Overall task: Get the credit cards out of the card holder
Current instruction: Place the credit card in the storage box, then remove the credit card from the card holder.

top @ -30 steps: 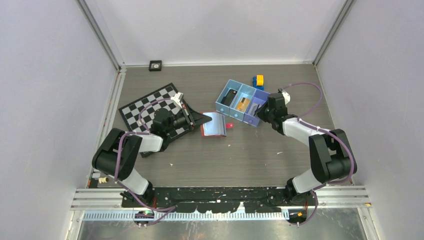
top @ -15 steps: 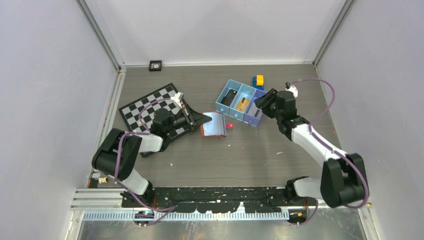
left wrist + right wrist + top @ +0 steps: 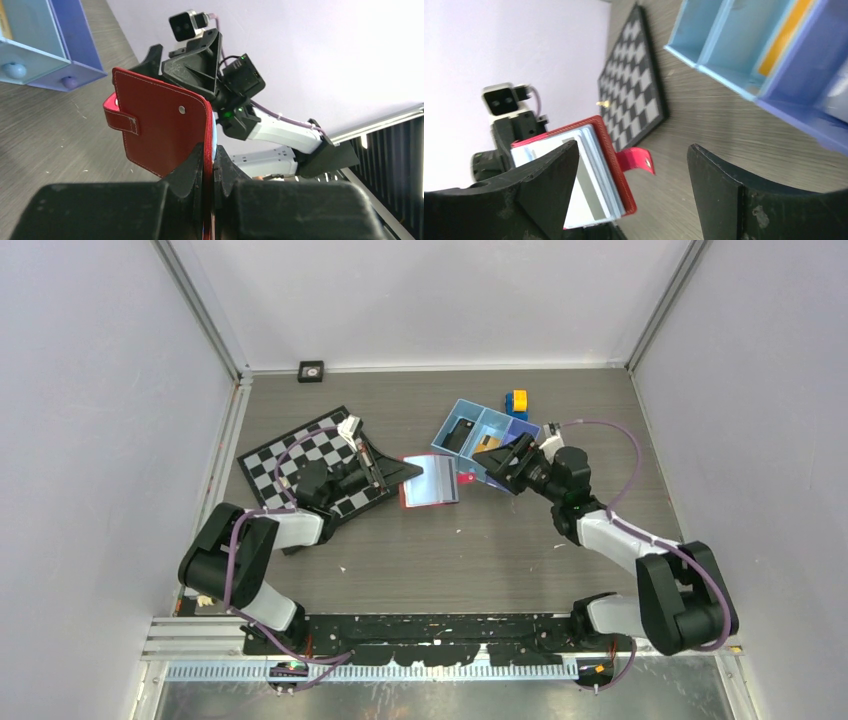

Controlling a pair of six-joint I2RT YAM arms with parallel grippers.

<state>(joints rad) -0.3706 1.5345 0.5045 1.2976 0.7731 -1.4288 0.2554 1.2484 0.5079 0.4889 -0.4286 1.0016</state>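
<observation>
The card holder (image 3: 432,486), a red wallet, is held up off the table with its pale lining facing up. My left gripper (image 3: 408,471) is shut on its edge; in the left wrist view the fingers (image 3: 192,167) pinch the red cover (image 3: 160,120). My right gripper (image 3: 497,466) hangs open just right of the holder, its snap tab (image 3: 636,160) between the spread fingertips (image 3: 566,152). A greyish strip (image 3: 589,192) shows inside the holder (image 3: 611,160); I cannot tell whether it is a card. An orange-gold credit card (image 3: 487,444) lies in the blue tray's middle compartment.
The blue three-compartment tray (image 3: 450,418) sits behind the right gripper, a dark flat item (image 3: 461,430) in its left compartment. A checkerboard (image 3: 300,452) lies under the left arm. A yellow-and-blue toy (image 3: 516,402) stands behind the tray, and a small black square (image 3: 311,370) by the back wall.
The right gripper has opened, left the tray's right compartment and swung left to face the holder. The left gripper has raised and tilted the holder a little.
</observation>
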